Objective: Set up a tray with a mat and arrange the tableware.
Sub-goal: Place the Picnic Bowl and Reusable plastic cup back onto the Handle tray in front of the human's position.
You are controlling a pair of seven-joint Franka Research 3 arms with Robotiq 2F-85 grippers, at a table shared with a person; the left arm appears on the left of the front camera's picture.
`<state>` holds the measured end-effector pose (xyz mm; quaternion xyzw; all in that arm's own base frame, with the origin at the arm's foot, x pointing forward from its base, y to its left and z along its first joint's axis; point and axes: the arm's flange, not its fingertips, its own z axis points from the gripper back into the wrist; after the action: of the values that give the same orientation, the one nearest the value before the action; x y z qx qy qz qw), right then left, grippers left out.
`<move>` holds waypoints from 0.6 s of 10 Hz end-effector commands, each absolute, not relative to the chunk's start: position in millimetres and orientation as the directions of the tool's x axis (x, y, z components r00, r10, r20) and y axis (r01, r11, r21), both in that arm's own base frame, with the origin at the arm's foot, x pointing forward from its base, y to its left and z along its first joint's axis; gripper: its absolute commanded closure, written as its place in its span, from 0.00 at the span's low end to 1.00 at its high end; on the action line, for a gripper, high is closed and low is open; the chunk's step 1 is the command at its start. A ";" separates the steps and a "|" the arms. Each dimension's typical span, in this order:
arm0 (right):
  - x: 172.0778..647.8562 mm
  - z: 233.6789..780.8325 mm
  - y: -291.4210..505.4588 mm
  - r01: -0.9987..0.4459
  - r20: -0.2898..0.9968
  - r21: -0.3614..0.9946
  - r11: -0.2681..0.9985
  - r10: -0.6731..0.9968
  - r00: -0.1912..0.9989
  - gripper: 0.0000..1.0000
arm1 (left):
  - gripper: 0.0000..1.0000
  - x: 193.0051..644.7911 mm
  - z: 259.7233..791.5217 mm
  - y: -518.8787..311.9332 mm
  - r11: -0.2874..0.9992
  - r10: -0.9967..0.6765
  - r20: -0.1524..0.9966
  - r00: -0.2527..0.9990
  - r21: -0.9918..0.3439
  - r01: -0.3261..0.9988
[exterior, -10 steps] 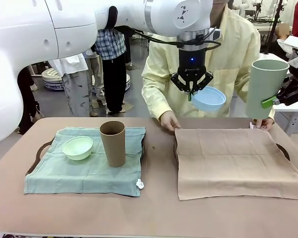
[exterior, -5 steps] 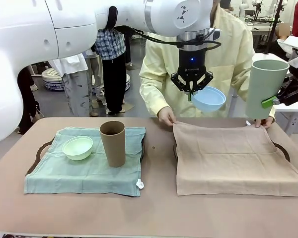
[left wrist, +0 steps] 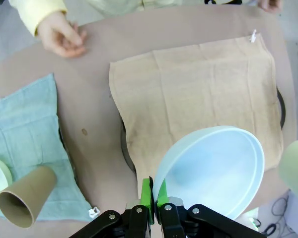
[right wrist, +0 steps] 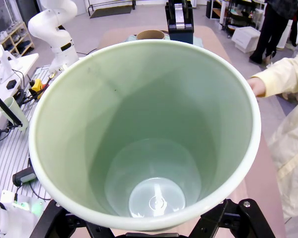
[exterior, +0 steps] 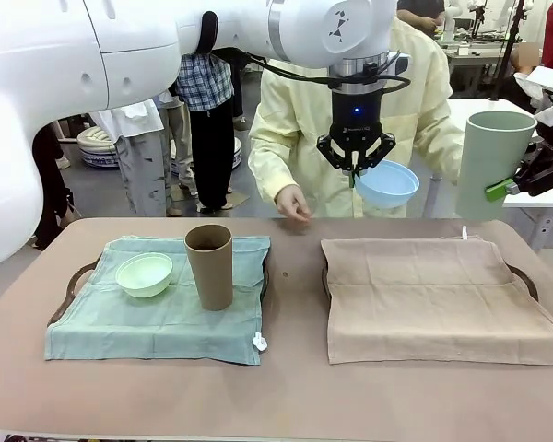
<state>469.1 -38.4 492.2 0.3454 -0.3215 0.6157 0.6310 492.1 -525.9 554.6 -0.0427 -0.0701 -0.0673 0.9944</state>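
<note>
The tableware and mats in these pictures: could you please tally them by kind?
Bowls: 2, mint green plastic bowl, light blue plastic bowl
Cups: 2, tall brown cup, tall pale green cup
Mats: 2, teal cloth mat, tan cloth mat
Total: 6

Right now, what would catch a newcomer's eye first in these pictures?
The left gripper holds the light blue bowl by its rim, high above the beige mat. At the right edge, the right gripper holds the pale green cup upright in the air.
</note>
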 end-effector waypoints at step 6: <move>476.5 454.5 -47.4 -0.996 0.855 -0.011 -0.084 0.516 -0.053 0.18 | 0.96 507.7 512.0 -522.0 0.978 -0.109 0.047 0.993 -0.172 0.116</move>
<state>472.1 -43.1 474.7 0.3491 -0.3262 0.6293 0.6130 501.4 -525.8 531.6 -0.0577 -0.0420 -0.0582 0.9958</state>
